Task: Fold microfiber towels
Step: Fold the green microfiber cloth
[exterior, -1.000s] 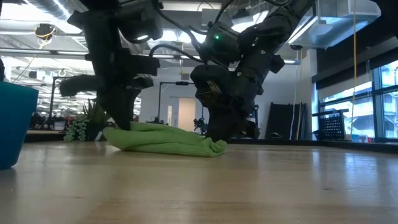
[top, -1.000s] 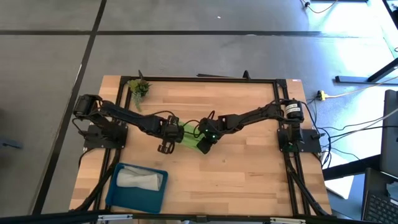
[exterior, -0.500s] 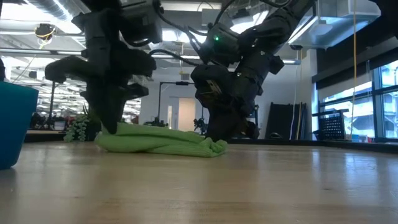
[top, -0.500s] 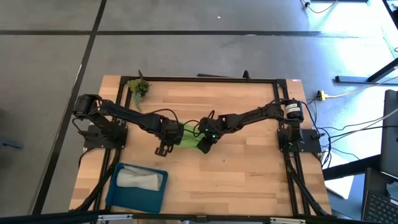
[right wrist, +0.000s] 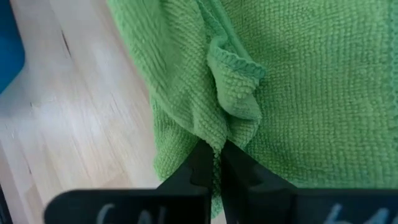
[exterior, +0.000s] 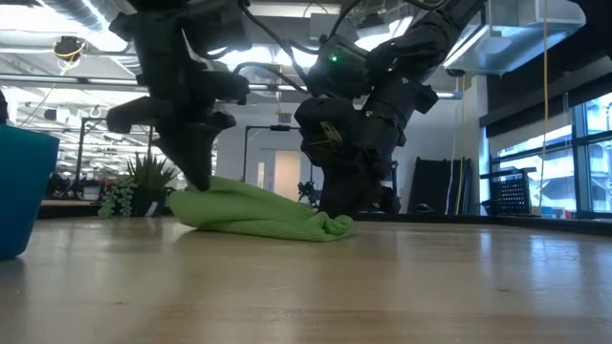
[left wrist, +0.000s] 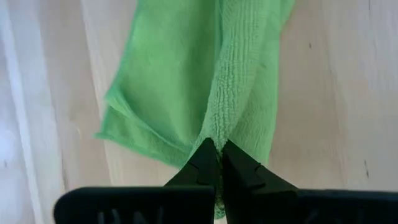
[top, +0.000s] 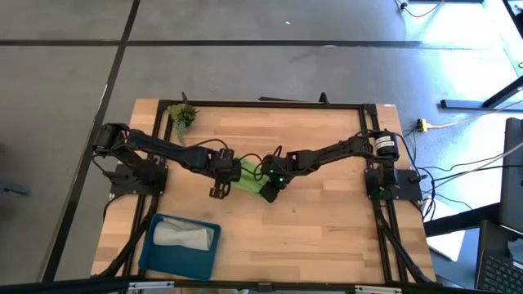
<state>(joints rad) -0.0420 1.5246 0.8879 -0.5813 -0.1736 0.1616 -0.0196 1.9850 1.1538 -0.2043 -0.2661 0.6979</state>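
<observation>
The lime green towel lies bunched in several layers at the middle of the table, and also shows in the low view. My left gripper is shut on its left end. My right gripper is shut on its right end. The light grey towel lies in the blue tray at the near left. My left gripper pinches a raised ridge of the green towel between its two fingers, at the towel's left end. The fingers come from above, pointing down. That end stands up in a low hump; the other parts lie on the table. My right gripper pinches the green towel's right end at a bunched edge between its two fingers, several layers together. The fingers come from above, slanting down. That end lies on the table.
A small green plant sprig lies at the far left of the table. The blue tray also shows at the low view's left edge. Bare wood lies to the near right.
My left gripper has gone a little toward the table's left edge with the towel's left end, then back toward the right and slightly up. That end now stands in a higher hump. The right end has stayed where it was.
</observation>
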